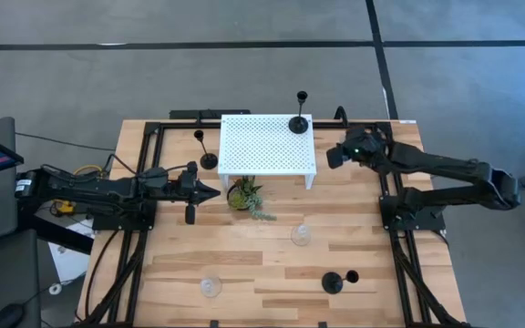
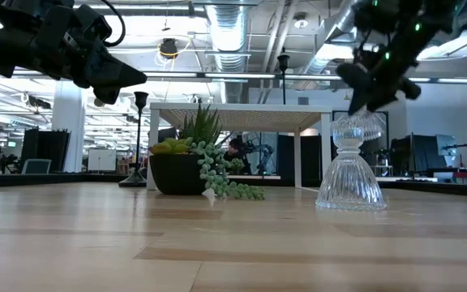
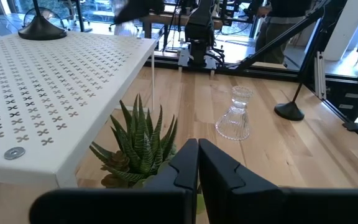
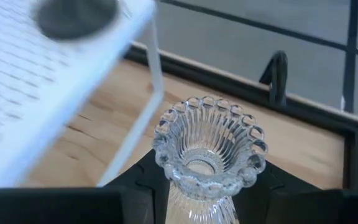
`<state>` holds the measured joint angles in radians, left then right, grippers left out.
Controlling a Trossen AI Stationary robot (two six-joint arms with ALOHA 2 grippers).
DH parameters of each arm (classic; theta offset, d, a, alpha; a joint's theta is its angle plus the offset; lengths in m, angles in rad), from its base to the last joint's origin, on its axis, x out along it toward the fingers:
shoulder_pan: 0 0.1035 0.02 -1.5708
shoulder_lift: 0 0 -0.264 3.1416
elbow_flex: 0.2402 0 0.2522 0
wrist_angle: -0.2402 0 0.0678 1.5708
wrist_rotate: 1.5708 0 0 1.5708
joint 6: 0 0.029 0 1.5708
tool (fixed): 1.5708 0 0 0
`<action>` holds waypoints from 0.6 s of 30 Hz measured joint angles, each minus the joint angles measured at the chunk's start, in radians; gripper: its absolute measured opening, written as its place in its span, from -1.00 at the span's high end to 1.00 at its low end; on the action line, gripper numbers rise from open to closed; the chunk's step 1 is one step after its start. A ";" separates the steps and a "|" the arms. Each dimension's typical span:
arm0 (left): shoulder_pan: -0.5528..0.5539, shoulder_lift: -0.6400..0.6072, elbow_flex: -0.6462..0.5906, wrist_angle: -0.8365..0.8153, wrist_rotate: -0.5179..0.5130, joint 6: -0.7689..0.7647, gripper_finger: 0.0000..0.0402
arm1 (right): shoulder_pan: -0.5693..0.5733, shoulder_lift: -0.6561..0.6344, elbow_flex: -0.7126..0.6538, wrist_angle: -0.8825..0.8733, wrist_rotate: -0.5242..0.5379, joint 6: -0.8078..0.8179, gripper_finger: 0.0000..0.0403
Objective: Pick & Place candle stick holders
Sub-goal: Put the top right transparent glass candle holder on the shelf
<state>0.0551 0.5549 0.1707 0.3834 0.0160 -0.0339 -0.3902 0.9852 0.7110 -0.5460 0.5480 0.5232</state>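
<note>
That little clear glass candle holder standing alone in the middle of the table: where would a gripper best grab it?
Probably at the narrow waist of the clear glass holder, coming down from above with one finger on either side. It stands upright on a flared, ribbed skirt that fingers could slide off, while the neck under the cup is slim. The plant stands well aside.

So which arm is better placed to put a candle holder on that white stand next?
Probably the right. Its gripper holds a clear glass holder beside the white stand. The left gripper is shut and empty by the potted plant.
</note>
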 joint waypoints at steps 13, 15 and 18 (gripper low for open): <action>0.000 0.000 0.000 0.000 0.000 0.000 0.94 | 0.162 0.032 0.229 -0.012 0.000 -0.061 0.43; 0.000 0.000 0.000 0.000 0.000 0.000 0.94 | 0.185 0.058 0.247 0.004 0.000 -0.065 0.43; 0.000 0.000 0.000 0.000 0.000 0.000 0.94 | 0.212 0.106 0.265 0.042 -0.001 -0.088 0.41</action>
<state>0.0552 0.5549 0.1707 0.3832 0.0162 -0.0338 -0.1782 1.0912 0.9758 -0.5043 0.5475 0.4348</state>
